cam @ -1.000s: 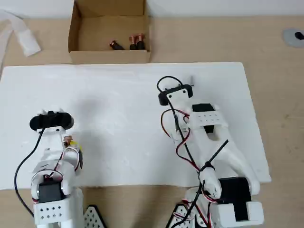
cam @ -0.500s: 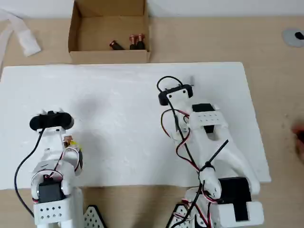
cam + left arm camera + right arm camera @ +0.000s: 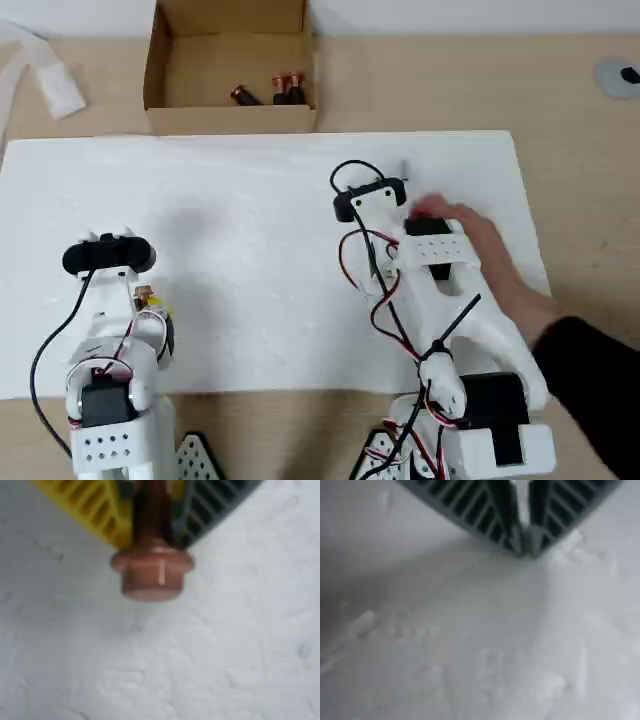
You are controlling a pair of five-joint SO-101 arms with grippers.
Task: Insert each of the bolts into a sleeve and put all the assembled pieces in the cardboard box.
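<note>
While the left hand (image 3: 152, 539) pinches a copper bolt (image 3: 152, 577) by its shank between a yellow finger (image 3: 95, 510) and a dark finger (image 3: 210, 505), the bolt's flanged head sticks out past the fingertips, just over the white foam sheet (image 3: 200, 670). From the high view the left arm (image 3: 105, 340) sits at the near left part of that sheet, with the bolt a small copper spot beside its wrist. The right hand (image 3: 525, 547) is narrow, its dark fingertips pressed together with nothing between them, close above the sheet; the right arm (image 3: 440, 290) stands right of the sheet's middle. Beyond the sheet's far edge, toward the left, the cardboard box (image 3: 155, 75) rests on the wooden counter (image 3: 420, 85). A few dark, copper-tipped pieces (image 3: 272, 93) lie inside it against the near wall, toward its right corner.
</note>
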